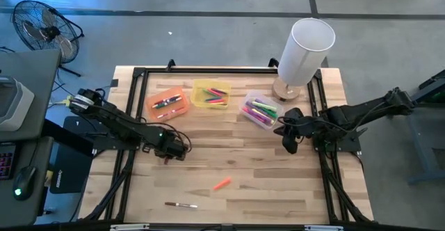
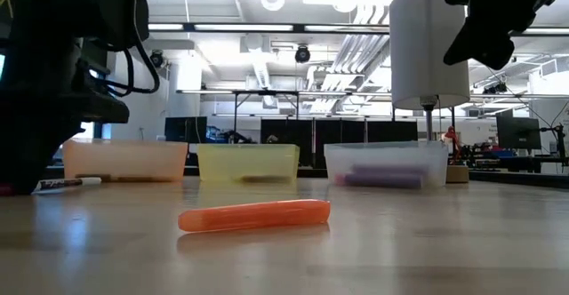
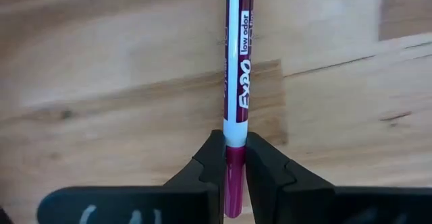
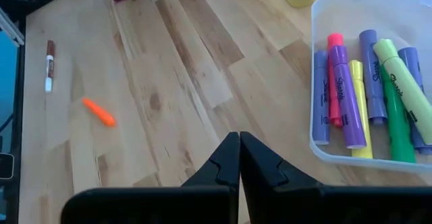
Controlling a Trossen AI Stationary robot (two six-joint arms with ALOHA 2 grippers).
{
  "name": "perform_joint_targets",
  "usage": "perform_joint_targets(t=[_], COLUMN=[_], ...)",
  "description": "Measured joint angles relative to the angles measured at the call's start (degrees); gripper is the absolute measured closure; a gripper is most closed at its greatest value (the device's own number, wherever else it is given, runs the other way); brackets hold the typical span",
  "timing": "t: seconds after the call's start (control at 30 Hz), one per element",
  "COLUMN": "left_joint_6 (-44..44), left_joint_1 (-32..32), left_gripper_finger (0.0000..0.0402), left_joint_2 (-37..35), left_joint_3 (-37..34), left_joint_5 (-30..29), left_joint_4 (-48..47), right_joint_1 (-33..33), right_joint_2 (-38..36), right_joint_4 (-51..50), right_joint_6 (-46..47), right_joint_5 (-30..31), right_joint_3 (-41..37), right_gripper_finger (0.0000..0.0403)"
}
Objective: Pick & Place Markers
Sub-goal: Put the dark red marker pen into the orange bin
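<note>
Left claw (image 3: 235, 158) clamped on a maroon-capped marker (image 3: 237, 69) — its long axis running straight out from the fingers, just above the surface (image 1: 278, 182) — nearest the orange bin (image 1: 167, 104); right claw (image 4: 239, 158) closed, empty, beside the clear bin (image 4: 378, 8).

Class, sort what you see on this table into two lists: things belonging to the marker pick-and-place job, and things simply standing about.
Job: Expo marker clamped in left gripper; orange marker; marker by the front edge; three bins.
Standing about: white lamp; floor fan.

Open tabletop (image 1: 278, 182) around orange marker (image 1: 222, 184); bins (image 1: 211, 95) behind.
</note>
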Motion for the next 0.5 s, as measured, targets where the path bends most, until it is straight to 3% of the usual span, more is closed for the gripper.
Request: perform_joint_targets(t=[0.17,0.33,0.5], left_joint_6=[5.23,15.74,30.22], left_joint_1=[0.58,5.13,13.73], left_gripper_finger=[0.0372,0.0372,0.0372], left_joint_2=[-1.99,-6.39,-11.47], left_joint_3=[6.33,11.73,15.82], left_joint_5=[-9.67,-10.22,-11.03], left_joint_4=[-4.32,-10.76,-17.92], right_joint_1=[-0.4,-0.42,-0.42], right_joint_2=[0.0,0.02,0.02], right_joint_4=[-0.01,1.37,1.76], right_joint_6=[-0.66,-1.53,-0.64], right_joint_5=[-0.82,-0.51,0.66], right_joint_3=[0.01,0.02,0.02], right_gripper_finger=[0.0403,0.0403,0.0403])
